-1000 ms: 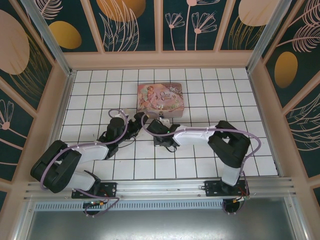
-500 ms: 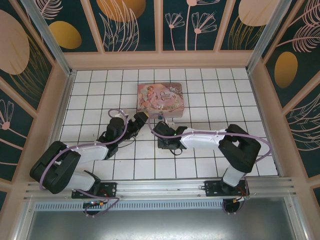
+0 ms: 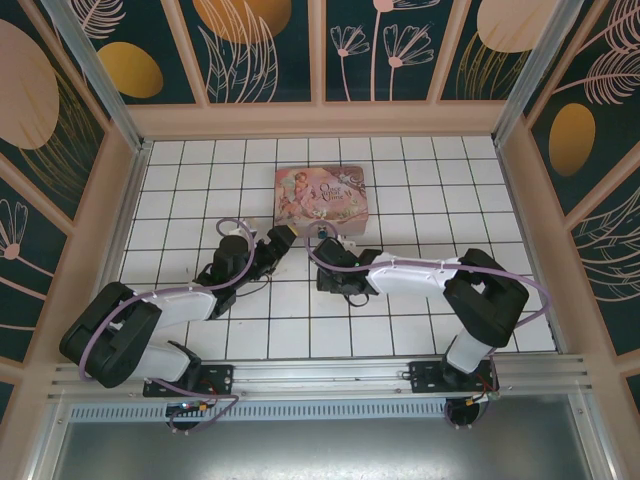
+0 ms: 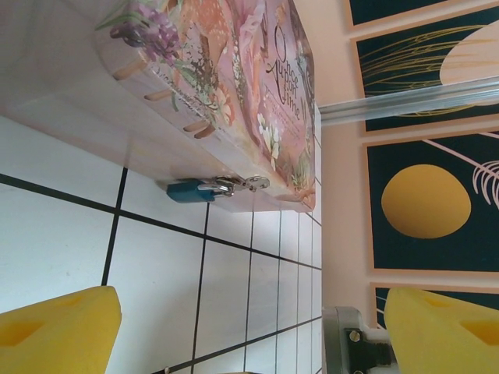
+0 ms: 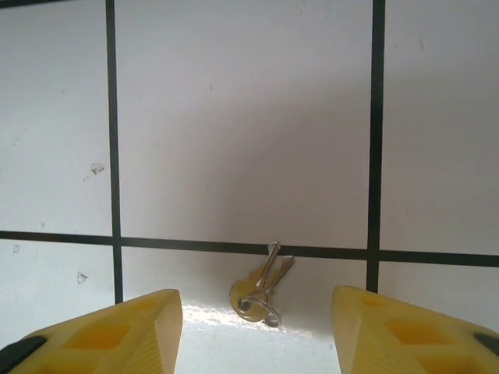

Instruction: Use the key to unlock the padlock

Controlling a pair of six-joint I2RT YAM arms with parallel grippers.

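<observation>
Right gripper (image 5: 255, 300) hovering over key (image 5: 267, 274), jaws spread wide, nothing held. Key flat on white tile floor (image 5: 234, 117), blade crossing dark grout line, between yellow fingers (image 5: 109, 331). Left gripper (image 4: 253, 300) released too, facing pink tin box (image 4: 234, 86). Blue padlock (image 4: 189, 191) hanging at box's near side, shackle meeting box's silvery clasp (image 4: 248, 184).
</observation>
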